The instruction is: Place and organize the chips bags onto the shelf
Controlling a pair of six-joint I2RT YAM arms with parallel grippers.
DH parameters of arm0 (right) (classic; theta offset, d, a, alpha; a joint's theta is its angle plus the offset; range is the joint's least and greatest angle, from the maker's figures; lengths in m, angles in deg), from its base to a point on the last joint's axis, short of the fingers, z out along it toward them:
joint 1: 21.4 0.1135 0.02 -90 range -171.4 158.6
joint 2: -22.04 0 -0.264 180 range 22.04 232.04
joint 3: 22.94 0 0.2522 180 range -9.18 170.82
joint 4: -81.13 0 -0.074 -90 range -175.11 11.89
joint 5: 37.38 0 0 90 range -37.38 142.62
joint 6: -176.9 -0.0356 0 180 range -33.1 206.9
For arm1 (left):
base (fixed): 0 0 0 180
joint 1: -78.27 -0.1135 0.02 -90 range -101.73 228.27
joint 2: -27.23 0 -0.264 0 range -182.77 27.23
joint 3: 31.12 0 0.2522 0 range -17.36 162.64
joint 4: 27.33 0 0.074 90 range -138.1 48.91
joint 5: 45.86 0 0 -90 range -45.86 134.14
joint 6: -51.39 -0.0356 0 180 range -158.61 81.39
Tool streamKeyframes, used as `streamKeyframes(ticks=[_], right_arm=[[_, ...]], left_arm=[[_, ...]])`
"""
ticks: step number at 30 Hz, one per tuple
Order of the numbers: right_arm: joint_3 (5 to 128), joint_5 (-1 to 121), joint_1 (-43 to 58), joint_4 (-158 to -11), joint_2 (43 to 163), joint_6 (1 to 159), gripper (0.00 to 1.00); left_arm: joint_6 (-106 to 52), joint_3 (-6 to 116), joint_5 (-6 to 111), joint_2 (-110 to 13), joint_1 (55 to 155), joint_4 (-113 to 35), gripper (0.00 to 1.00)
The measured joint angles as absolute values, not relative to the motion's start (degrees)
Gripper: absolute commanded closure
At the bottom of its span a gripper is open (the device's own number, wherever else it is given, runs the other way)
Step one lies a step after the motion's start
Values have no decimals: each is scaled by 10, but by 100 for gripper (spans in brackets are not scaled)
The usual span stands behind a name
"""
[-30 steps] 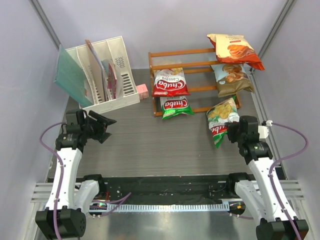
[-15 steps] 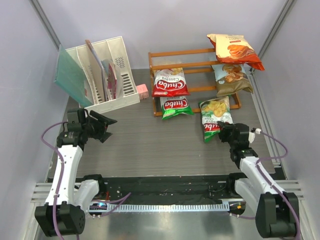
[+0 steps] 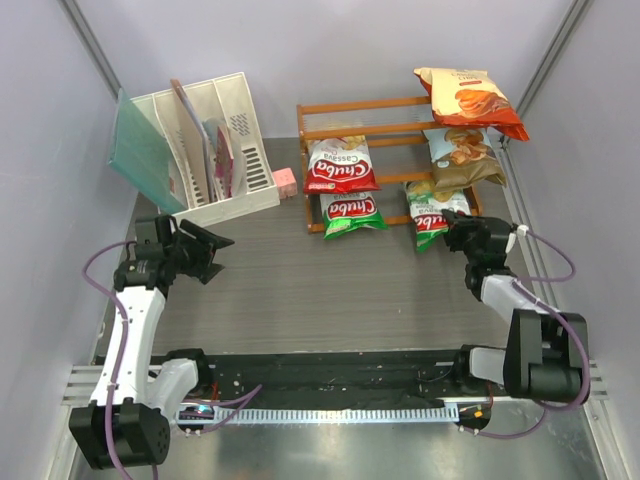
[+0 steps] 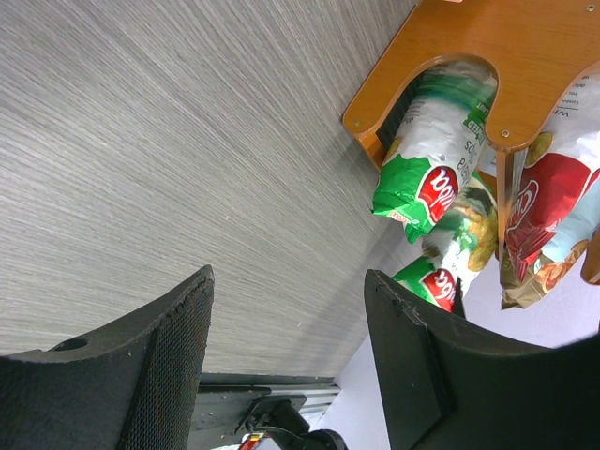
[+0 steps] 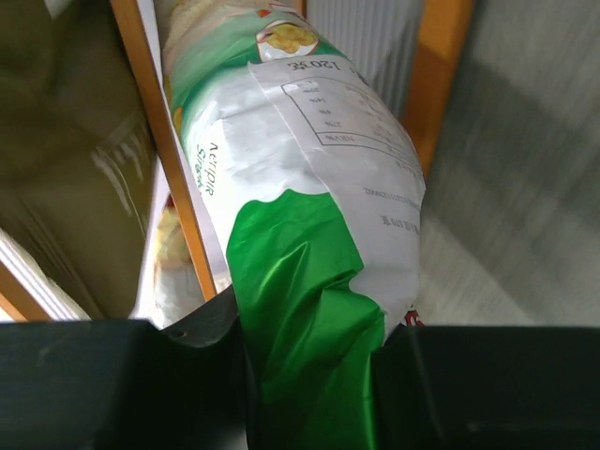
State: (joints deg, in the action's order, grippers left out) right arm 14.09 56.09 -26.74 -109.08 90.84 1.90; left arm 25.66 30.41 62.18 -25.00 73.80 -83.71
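The orange-brown wooden shelf stands at the back centre-right. A cream/orange-red bag lies on its top tier and a light-blue/brown bag on the middle right. A red Chiba bag and a green Chiba bag sit on the left side. My right gripper is shut on another green Chiba bag, whose far end is in the shelf's bottom tier at the right; in the right wrist view this bag fills the jaws. My left gripper is open and empty.
A white plastic file organizer with folders stands at the back left. A small pink block lies between it and the shelf. Grey walls close in on both sides.
My right gripper has carried the green bag from the table's right side back to the shelf's bottom tier. The left arm has barely moved.
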Motion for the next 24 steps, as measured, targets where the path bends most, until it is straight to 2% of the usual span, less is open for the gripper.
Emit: streamKeyframes(ticks=[11, 16, 24], right_arm=[[276, 625, -320, -1094, 1058, 101, 99], [280, 648, -321, -1148, 1129, 71, 99], [280, 629, -321, -1195, 1143, 39, 99]], left_arm=[[254, 317, 621, -256, 738, -836, 35], [251, 323, 618, -261, 738, -838, 35], [245, 330, 615, -265, 738, -843, 35]])
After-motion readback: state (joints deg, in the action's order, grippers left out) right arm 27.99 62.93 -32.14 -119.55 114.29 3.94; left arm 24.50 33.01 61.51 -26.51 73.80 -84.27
